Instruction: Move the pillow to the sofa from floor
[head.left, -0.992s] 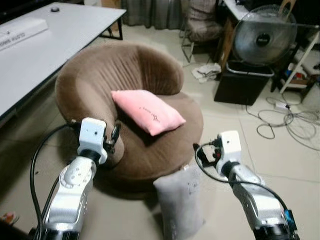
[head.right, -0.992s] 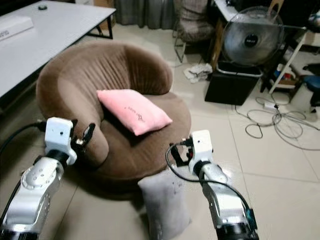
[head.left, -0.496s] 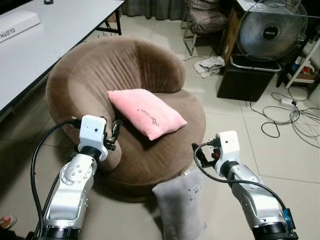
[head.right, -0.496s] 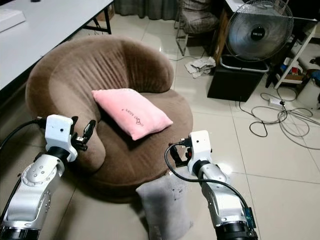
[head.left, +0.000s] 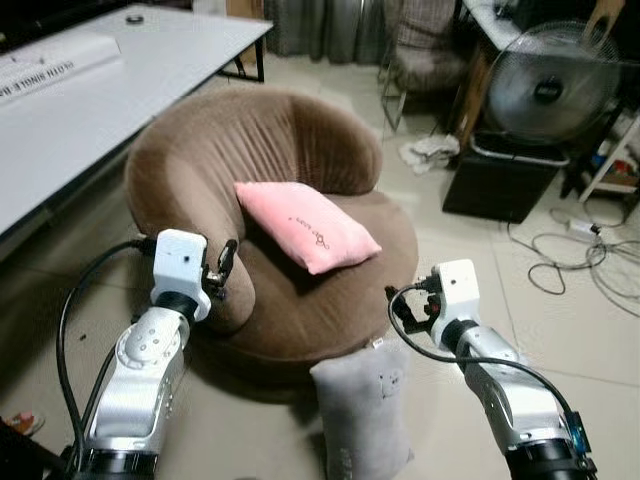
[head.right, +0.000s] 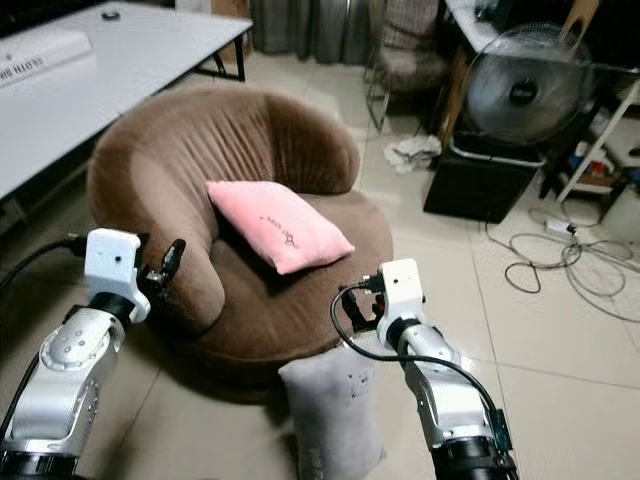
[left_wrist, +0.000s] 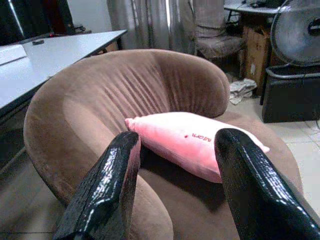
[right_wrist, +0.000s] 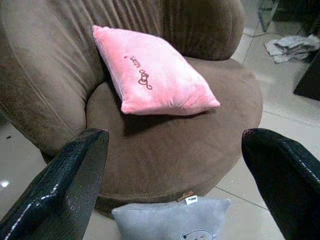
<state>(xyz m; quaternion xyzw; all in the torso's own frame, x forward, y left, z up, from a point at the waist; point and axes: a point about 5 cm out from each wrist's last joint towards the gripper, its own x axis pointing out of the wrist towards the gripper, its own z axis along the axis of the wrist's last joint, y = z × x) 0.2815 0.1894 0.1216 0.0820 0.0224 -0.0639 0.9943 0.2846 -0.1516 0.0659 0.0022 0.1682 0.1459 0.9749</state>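
A grey pillow (head.left: 362, 412) stands on the tiled floor, leaning against the front of the round brown sofa (head.left: 300, 310). A pink pillow (head.left: 306, 225) lies on the sofa seat. My left gripper (head.left: 222, 268) hovers open over the sofa's left arm, nothing between its fingers (left_wrist: 107, 192). My right gripper (head.left: 402, 315) is open just above the grey pillow's top edge (right_wrist: 170, 221), at the sofa's front right rim. Both wrist views look across the seat at the pink pillow (right_wrist: 150, 75).
A white table (head.left: 90, 100) runs along the left. Behind the sofa stand a chair (head.left: 425, 60), a fan (head.left: 550, 85) on a black box (head.left: 505, 180), a crumpled cloth (head.left: 432, 152) and loose cables (head.left: 590, 255) on the floor to the right.
The camera shifted and tilted a little, so the whole scene slid. Both grippers stay open in about the same places relative to the sofa and grey pillow.
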